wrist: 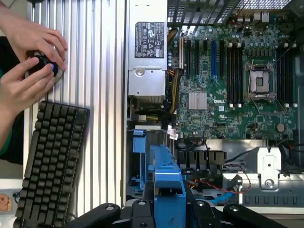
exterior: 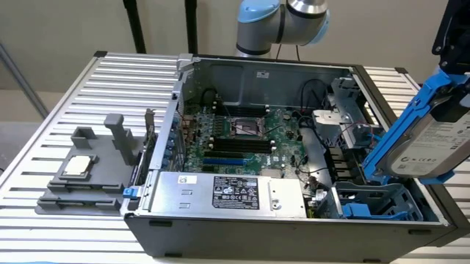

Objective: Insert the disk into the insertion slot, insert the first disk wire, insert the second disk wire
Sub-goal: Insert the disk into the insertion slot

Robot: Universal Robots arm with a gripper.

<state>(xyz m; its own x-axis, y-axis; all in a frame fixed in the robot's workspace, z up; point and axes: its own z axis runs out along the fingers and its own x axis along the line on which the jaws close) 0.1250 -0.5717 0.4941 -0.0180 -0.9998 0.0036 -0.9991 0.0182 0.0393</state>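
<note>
**Drive held aloft over the open case, bay below unfilled**

The pincer (exterior: 454, 102) hangs at the exterior view's right edge, above the open computer case (exterior: 294, 236), and it is clamped on the disk (exterior: 433, 151). In the wrist view its black fingers (wrist: 197, 211) sit on either side of the bright blue carrier frame (wrist: 166, 183), pressing it between them. The drive hangs from that grip on a slant. Its labelled silver face looks toward the exterior camera, its upper end is up in the pincer, and its lower end points down into the case.

Just under that lower end is the insertion slot (exterior: 400, 198), the blue-grey cage in the near corner of the case on the exterior view's right. The carrier's tip is near the cage's rim, but the drive is outside the bay. I cannot tell whether the two touch.

Beyond the cage, along the case's near wall, lies the silver power supply (exterior: 228, 192) with its black label. Behind it is the green motherboard (exterior: 242, 137).

The case stands on a slatted metal table (exterior: 66, 93). A grey fixture (exterior: 88, 176) with a small square chip on it sits toward the exterior view's left. In the wrist view a dark keyboard (wrist: 52, 161) lies on the slats, and a person's hands (wrist: 28, 61) are closed around a small dark object beside it.
</note>
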